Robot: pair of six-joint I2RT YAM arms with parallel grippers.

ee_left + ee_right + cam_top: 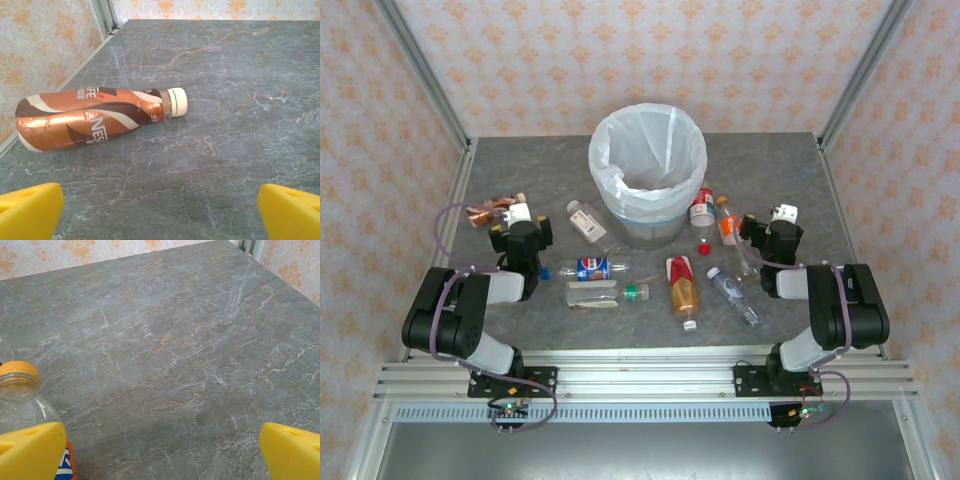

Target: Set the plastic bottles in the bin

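Plastic bottles lie loose on the table around the bin; probably none inside. Left tool gapes empty, brown bottle still off to its left. Right tool also released, orange-capped bottle beside one finger.

Eight plastic bottles; one bin; two arms.
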